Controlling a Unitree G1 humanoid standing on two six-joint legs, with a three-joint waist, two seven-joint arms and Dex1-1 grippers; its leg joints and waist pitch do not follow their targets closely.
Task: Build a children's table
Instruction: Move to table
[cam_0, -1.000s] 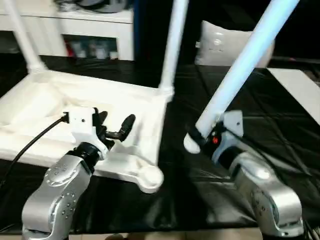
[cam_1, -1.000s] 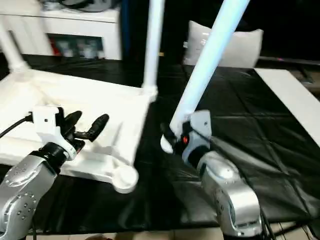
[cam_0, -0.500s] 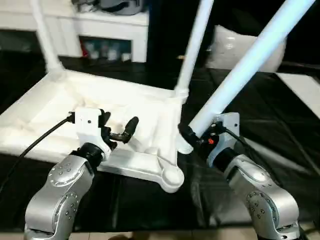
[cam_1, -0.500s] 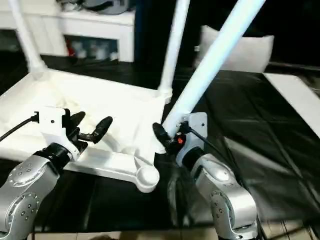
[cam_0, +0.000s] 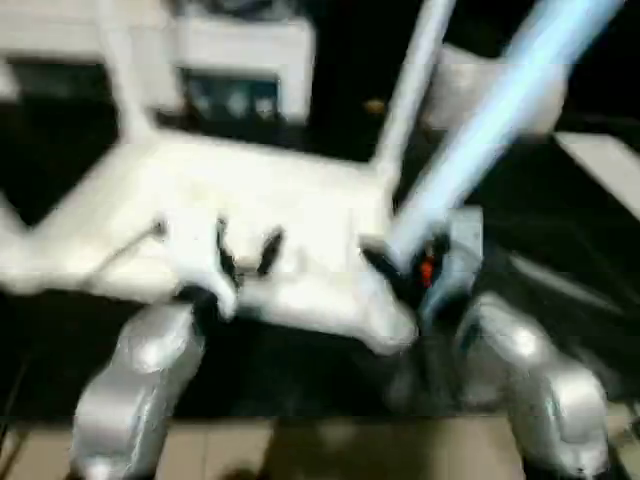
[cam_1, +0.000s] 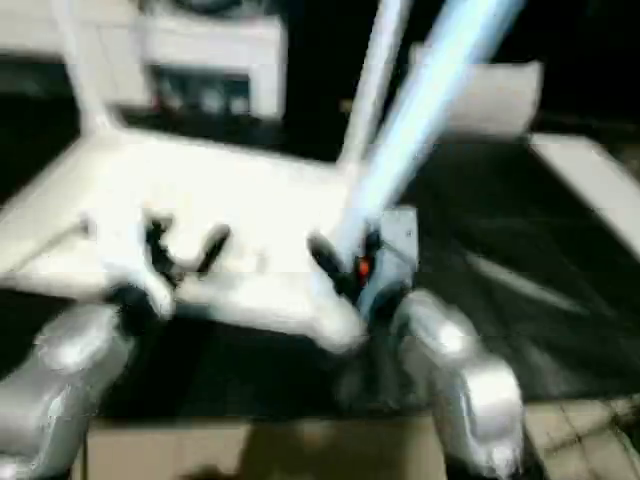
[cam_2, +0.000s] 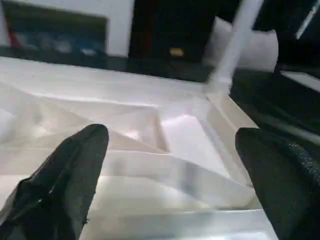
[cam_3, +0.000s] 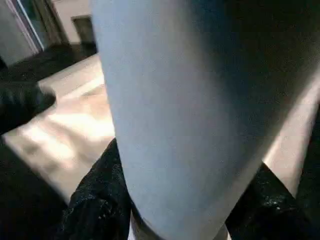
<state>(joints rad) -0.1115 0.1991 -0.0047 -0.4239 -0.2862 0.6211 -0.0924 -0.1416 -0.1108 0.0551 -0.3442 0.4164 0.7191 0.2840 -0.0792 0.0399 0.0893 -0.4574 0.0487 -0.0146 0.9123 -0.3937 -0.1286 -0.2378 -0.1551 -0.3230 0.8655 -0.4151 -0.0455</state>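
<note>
The children's table top (cam_0: 290, 200) lies upside down on the black-covered table, its ribbed underside (cam_2: 185, 130) facing up. Two white legs stand in its far corners, one at the left (cam_0: 120, 80) and one at the right (cam_0: 410, 90). My right gripper (cam_0: 395, 265) is shut on a third leg (cam_0: 500, 110), which slants up to the right; black fingers (cam_3: 95, 210) hug it. That leg's lower end hangs just above the near right corner socket (cam_0: 395, 330). Over the top's near part my left gripper (cam_0: 245, 255) stands open and holds nothing, its fingers (cam_2: 65, 175) spread wide.
A white cabinet (cam_0: 230, 50) stands behind the table at the back left. A grey-white pillow (cam_0: 470, 90) lies at the back right. A white board (cam_0: 600, 170) rests on the black cover at the right. The table's front edge and the floor (cam_0: 330, 450) show below my forearms.
The whole picture has shifted with the camera. My right gripper has carried the slanted leg left, so its lower end is now over the near right corner socket. The left gripper stays open.
</note>
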